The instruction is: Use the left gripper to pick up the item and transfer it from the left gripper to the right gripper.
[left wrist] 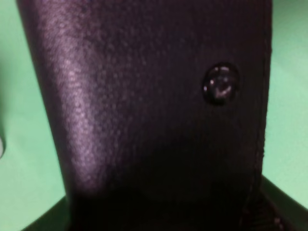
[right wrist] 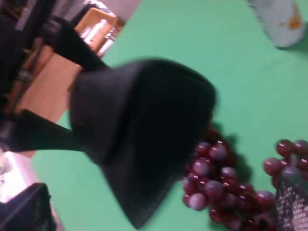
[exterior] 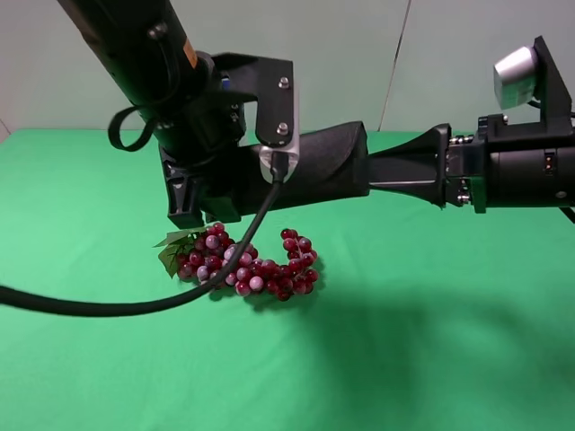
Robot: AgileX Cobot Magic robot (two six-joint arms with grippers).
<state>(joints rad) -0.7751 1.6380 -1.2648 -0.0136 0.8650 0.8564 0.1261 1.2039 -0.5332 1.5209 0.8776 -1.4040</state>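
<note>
The item [exterior: 319, 166], a black leather-like glasses case, hangs level in the air above the green table. My left gripper [exterior: 225, 184] is shut on its left end. Up close in the left wrist view, the case [left wrist: 154, 106] fills the picture and its snap button [left wrist: 220, 84] shows. My right gripper [exterior: 386, 171] comes in from the right at the same height, open, with its tips at the case's right end. In the right wrist view the case [right wrist: 144, 130] sits straight ahead, and one textured finger pad [right wrist: 291, 202] shows off to its side, apart from it.
A red grape bunch [exterior: 247, 265] with green leaves lies on the green cloth [exterior: 431, 341] directly below the case, also seen as grapes [right wrist: 216, 192]. A whitish bottle [right wrist: 279, 19] stands farther off. A thick black cable [exterior: 108, 305] loops low over the left side.
</note>
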